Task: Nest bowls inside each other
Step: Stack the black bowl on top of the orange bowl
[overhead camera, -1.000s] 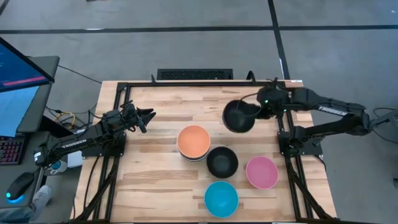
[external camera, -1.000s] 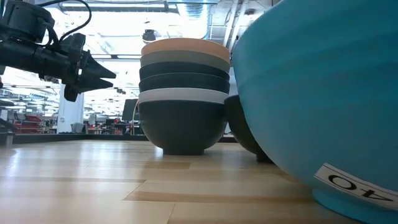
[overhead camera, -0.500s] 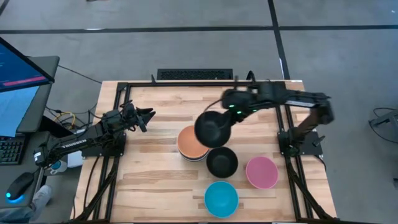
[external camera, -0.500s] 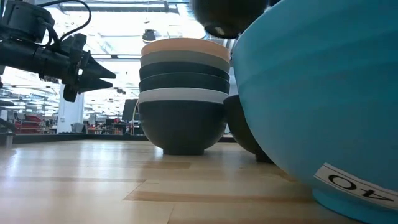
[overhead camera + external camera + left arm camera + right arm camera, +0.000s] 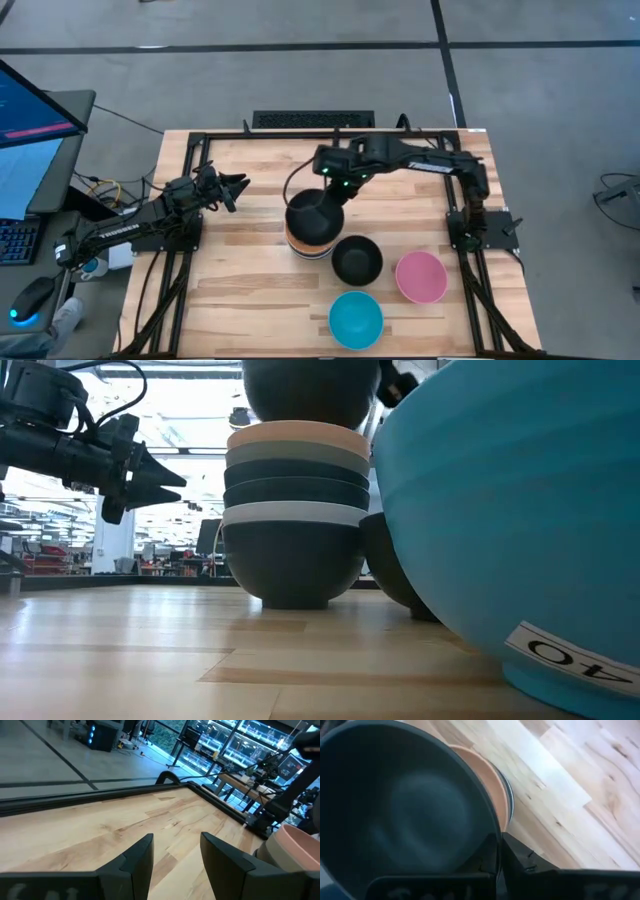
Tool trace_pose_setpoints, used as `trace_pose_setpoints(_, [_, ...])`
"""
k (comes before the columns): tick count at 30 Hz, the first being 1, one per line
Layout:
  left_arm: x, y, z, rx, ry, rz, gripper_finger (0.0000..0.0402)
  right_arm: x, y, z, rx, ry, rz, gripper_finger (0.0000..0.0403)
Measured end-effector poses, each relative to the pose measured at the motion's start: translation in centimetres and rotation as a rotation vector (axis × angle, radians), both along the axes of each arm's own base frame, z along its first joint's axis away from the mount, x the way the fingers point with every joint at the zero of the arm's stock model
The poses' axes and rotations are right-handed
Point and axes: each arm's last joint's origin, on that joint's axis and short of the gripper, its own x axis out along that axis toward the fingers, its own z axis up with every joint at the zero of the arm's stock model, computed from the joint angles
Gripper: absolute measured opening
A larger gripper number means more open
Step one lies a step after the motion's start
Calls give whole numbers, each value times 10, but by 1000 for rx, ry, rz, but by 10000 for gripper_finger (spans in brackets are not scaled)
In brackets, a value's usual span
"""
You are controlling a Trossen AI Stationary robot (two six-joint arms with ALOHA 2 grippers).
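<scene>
- A black bowl point(image 5: 314, 214) is gripped at its rim by the right gripper point(image 5: 337, 193), just above the orange-topped stack point(image 5: 295, 510).
- The left gripper point(image 5: 237, 186) is held open over the pale wooden table point(image 5: 250, 290).
- Grey floor point(image 5: 250, 75) surrounds the table.

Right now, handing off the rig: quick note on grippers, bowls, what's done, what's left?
Right gripper: shut on the rim of a black bowl, held just above the stack, not yet seated.
Left gripper: open, empty, waiting at the table's left side.
Done: stack has an orange bowl on top, with dark, grey and white bowls below.
Left: lower and release the held bowl, then nest the loose black bowl, pink bowl and blue bowl.
</scene>
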Motion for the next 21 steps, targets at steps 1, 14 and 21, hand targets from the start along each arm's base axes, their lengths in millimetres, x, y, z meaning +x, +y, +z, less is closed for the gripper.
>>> trace_pose_setpoints(1, [0,0,0,-1,1,0,153,4,0,-5,1,10,3,34])
trace_pose_setpoints(14, [0,0,-3,-13,27,-1,153,30,-3,-47,-8,110,9,39])
trace_pose_setpoints(21, [0,0,-3,-13,27,-1,153,26,-2,-38,-3,88,-24,72])
